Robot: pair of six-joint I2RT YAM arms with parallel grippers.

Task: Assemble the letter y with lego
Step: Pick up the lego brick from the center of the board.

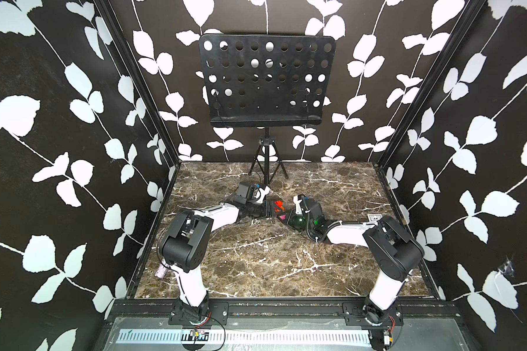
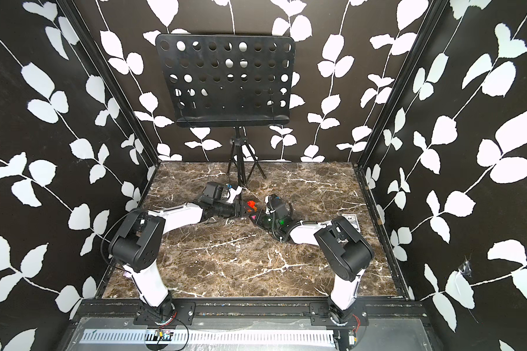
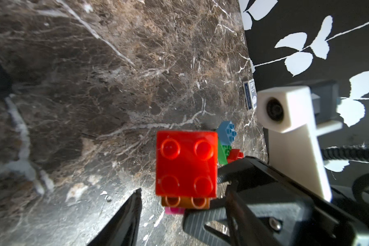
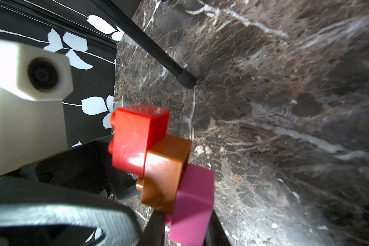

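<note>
Straddling the brick stack [image 3: 186,164], left fingers [image 3: 128,217] apart; right fingers [image 4: 155,229] tight on pink brick [image 4: 192,204].

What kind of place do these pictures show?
Probably a robot test booth: a left arm and a right arm bolted to a front rail, a marble-look table closed in by leaf-patterned walls, and a music stand at the back.
</note>
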